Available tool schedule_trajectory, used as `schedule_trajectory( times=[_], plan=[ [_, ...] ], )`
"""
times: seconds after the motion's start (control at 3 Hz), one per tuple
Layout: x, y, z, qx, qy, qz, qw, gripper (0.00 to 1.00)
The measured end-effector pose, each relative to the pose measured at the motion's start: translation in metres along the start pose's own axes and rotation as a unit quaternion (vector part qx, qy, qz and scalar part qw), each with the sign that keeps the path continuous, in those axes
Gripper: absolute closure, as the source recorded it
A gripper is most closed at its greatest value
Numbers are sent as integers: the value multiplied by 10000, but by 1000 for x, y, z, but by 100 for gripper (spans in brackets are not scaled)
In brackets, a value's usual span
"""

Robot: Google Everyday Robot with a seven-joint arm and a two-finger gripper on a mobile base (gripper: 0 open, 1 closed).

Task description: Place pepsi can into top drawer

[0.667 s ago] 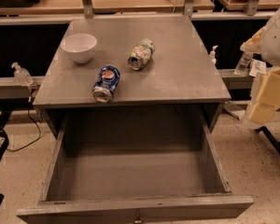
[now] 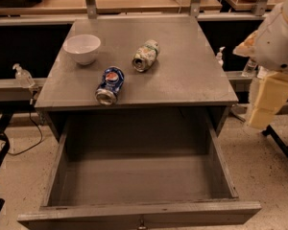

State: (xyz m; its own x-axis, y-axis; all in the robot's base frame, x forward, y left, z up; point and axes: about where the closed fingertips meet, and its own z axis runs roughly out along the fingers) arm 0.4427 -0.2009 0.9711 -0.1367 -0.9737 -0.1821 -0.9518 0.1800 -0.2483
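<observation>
While the pepsi can lies on its side near the front edge of the worktop, directly above the open top drawer, the robot's claw hangs well off to the right; it is spread wide open. Light, thin-walled, dented and probably slick, the can likely rolls easily; a gentle pinch across its mid-body looks safest.

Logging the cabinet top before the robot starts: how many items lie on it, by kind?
Cans: 2 (pepsi can, pale green can)
Bowls: 1 (white bowl)
Total: 3
The gripper hangs right of the cabinet.
</observation>
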Motion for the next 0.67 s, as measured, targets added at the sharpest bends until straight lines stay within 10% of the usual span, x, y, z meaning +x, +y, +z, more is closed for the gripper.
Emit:
schedule_trajectory(
  times=[0.33,0.67],
  plan=[
    [-40,-6,32,-229,22,-926,9954,0],
    [-130,-25,69,-287,-251,-2587,9652,0]
  ],
)
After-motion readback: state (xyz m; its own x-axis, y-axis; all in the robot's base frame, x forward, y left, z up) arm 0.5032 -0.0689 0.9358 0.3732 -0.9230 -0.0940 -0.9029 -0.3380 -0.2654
